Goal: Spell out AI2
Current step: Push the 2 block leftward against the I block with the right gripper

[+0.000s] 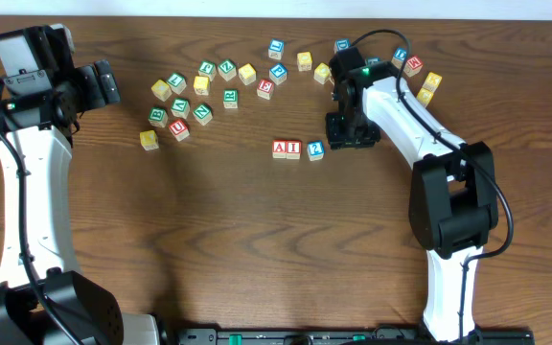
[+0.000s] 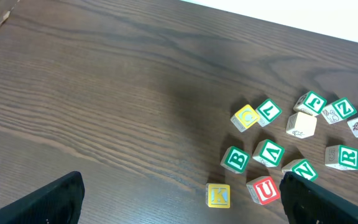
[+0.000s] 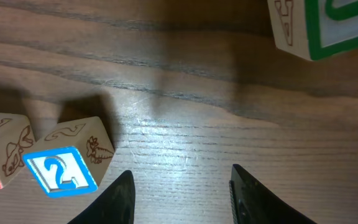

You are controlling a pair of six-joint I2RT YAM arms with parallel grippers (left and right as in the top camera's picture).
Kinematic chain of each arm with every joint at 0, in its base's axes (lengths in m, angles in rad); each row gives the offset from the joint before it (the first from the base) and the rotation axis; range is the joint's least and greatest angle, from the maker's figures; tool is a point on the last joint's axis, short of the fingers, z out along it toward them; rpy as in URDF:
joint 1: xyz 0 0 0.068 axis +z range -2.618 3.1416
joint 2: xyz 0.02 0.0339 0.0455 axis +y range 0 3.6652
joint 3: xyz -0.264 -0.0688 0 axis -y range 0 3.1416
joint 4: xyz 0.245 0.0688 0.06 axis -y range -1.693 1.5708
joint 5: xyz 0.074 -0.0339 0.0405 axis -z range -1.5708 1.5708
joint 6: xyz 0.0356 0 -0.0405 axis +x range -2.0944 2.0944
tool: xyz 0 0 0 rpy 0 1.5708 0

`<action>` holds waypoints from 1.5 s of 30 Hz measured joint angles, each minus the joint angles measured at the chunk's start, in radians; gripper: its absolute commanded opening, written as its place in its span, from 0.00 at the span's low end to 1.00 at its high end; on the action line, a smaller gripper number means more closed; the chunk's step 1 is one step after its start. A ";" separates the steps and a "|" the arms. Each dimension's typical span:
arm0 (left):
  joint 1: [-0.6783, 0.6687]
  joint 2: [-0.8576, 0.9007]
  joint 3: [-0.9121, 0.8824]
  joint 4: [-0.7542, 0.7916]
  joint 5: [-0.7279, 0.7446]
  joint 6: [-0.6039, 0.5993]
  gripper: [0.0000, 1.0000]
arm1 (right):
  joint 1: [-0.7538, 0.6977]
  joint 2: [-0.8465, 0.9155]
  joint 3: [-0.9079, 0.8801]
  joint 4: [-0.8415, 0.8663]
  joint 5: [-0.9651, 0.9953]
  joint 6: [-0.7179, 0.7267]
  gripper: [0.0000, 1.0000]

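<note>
Dark fingertips of the right tool fill the bottom edge of the right wrist view, spread apart with only bare wood between them and nothing held. At lower left of that frame sits the 2 block, near the left-hand fingertip; whether the two touch is hard to judge. Beside it the I block is cut by the left edge, so only a red corner and an engraved side show. A green-framed block at upper right is cropped too, and its letter is unreadable. In the overhead view the A block and the I block touch in a row at mid-frame. The 2 block lies just beside them, slightly turned, with the right tool immediately to its right. The right arm covers part of the scattered blocks at upper right. Loose blocks crowd the upper middle, while the lower middle of the worktop is open wood. The left tool hovers at upper left, wide open and empty; in its own view one finger hides part of a green block at lower right.
</note>
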 measured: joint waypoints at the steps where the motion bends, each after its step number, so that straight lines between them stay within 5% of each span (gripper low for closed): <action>1: 0.000 0.000 0.000 0.000 0.000 0.000 0.99 | 0.000 0.000 -0.006 0.004 0.000 0.000 0.44; 45: 0.000 0.000 0.000 0.000 0.000 0.000 0.99 | 0.072 0.001 -0.067 0.103 0.000 0.038 0.41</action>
